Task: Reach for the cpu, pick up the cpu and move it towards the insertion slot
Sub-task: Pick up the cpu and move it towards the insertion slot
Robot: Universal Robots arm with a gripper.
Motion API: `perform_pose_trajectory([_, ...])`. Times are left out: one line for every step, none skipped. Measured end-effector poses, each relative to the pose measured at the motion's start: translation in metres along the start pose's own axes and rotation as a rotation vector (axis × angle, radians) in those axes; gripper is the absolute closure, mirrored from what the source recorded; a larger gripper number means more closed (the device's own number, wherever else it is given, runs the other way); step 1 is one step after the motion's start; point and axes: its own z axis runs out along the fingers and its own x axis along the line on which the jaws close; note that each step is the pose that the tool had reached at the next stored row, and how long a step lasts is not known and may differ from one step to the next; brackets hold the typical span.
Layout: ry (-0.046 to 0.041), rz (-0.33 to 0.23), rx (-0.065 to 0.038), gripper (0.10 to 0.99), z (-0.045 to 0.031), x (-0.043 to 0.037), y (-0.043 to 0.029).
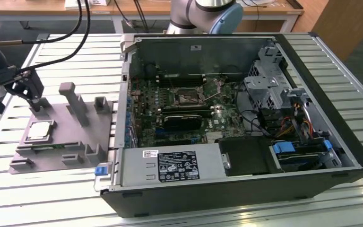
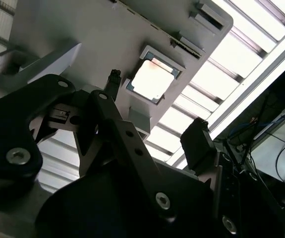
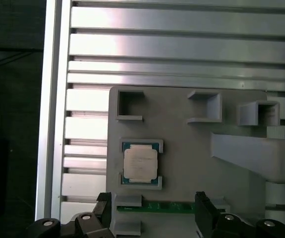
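Gripper (image 1: pixel 32 99) hung empty w/ jaws spread, abt 11 o'clock of the cpu (image 1: pixel 39 130) in exterior view, prob. wide enough to straddle it. Cpu lay flat, lid up, seated in grey tray (image 1: pixel 68 137) recess, which keeps it square; no long axis. Insertion slot (image 1: pixel 186 97) well apart, abt 3 o'clock.

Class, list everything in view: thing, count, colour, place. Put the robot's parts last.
cpu: one, silvery, in a tray recess.
tray: one, grey, on the table at the exterior view's left.
memory module: one, green, in the tray beside the cpu.
computer case: one, black, open, on the table.
insertion slot: one, dark, metal-framed, inside the case.
table: one, silvery slats.
pincer: one, black, open, over the tray near the cpu.
arm: one, grey and blue, beyond the case.
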Motion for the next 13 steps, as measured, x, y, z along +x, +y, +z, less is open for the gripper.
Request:
perform_pose_trajectory([0.0006, 0.000, 0.000, 0.325, 0.0018, 0.0000, -0.0005])
perform_pose_trajectory([0.0010, 0.000, 0.000, 0.325, 0.0036, 0.0000, -0.0009])
perform_pose_trajectory([0.0018, 0.000, 0.000, 0.325, 0.0055, 0.0000, -0.0013])
perform_pose_trajectory([0.0026, 0.000, 0.000, 0.325, 0.0072, 0.0000, -0.0015])
perform_pose_trajectory([0.0033, 0.000, 0.000, 0.325, 0.0091, 0.0000, -0.0018])
perform_pose_trajectory([0.0041, 0.000, 0.000, 0.325, 0.0109, -0.0001, -0.0020])
perform_pose_trajectory([0.0050, 0.000, 0.000, 0.325, 0.0126, -0.0001, -0.0022])
perform_pose_trajectory([0.0061, 0.000, 0.000, 0.325, 0.0144, -0.0001, -0.0024])
perform_pose_trajectory([0.0076, 0.000, 0.000, 0.325, 0.0163, -0.0001, -0.0026])
perform_pose_trajectory([0.0091, 0.000, 0.000, 0.325, 0.0181, -0.0001, -0.0027])
perform_pose_trajectory([0.0105, 0.000, 0.000, 0.325, 0.0200, -0.0001, -0.0028])
perform_pose_trajectory([0.0117, 0.001, 0.000, 0.325, 0.0218, -0.0002, -0.0029])
perform_pose_trajectory([0.0126, 0.001, 0.000, 0.325, 0.0234, -0.0002, -0.0029])
